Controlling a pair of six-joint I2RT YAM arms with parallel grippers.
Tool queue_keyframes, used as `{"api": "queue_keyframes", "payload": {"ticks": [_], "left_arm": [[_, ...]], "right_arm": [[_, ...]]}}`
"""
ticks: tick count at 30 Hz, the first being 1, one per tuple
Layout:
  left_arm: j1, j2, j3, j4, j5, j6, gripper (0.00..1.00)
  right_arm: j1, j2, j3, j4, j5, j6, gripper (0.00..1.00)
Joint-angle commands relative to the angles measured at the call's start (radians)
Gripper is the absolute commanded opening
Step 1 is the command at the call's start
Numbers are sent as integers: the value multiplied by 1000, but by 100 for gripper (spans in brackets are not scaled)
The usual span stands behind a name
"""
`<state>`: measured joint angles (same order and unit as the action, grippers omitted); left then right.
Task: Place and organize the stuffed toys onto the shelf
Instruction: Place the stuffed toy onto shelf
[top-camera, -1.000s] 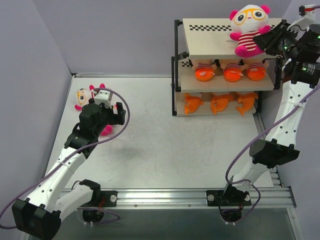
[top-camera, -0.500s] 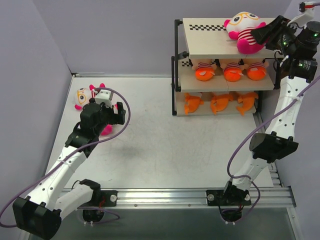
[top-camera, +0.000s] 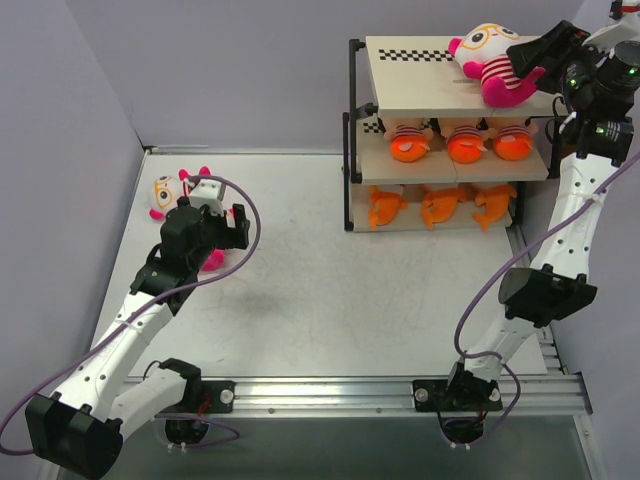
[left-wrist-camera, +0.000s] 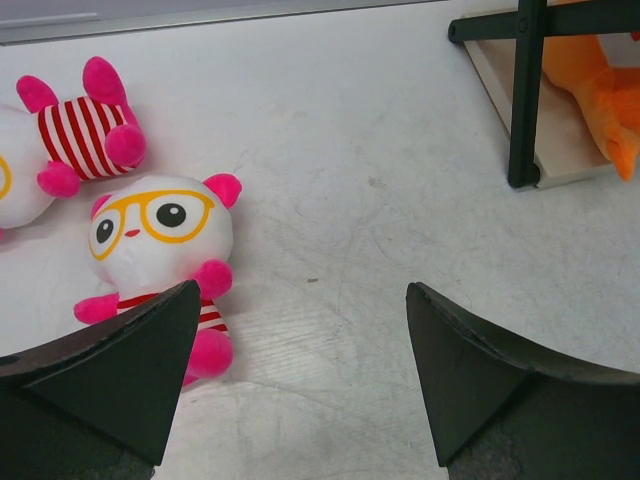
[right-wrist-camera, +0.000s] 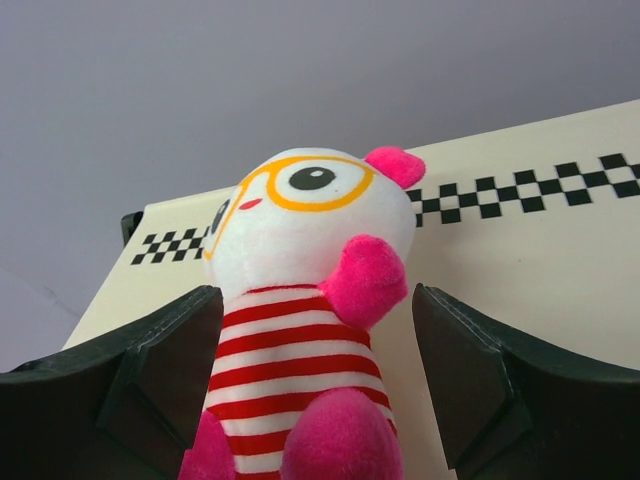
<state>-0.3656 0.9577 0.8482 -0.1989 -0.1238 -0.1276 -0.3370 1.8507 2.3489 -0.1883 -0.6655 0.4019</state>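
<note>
Toppled glasses toy (right-wrist-camera: 300, 220) seems loose on shelf (top-camera: 420, 85); right gripper (right-wrist-camera: 315, 300) and left gripper (left-wrist-camera: 300, 290) spread.

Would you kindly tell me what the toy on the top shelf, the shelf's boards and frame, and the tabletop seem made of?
Toy: soft plush fabric, fuzzy nap on its pink limbs.
Shelf boards: likely laminated wood or plastic, smooth matte beige with printed checks.
Frame: probably black painted metal, thin straight bars.
Tabletop: seemingly laminate or painted board, dull grey with fine scratches.
</note>
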Motion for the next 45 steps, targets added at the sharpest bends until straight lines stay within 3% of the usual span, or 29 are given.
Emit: {"api": "queue_keyframes", "payload": {"ticks": [1, 13, 21, 26, 45], "left_arm": [[-3, -19, 14, 12, -16, -7, 92], [-19, -42, 12, 1, -39, -12, 92], [-82, -50, 15, -11, -71, 2, 92], [-98, -62, 14, -11, -74, 5, 92], [-96, -80, 14, -19, -94, 11, 92]], "right_arm": [[-2, -100, -25, 67, 105, -40, 77], [-2, -355, -269, 95, 264, -155, 76], [45, -481, -444, 101, 64, -270, 71], [222, -463, -441, -13, 191, -474, 72], [358, -390, -447, -2, 516, -635, 65]]}}
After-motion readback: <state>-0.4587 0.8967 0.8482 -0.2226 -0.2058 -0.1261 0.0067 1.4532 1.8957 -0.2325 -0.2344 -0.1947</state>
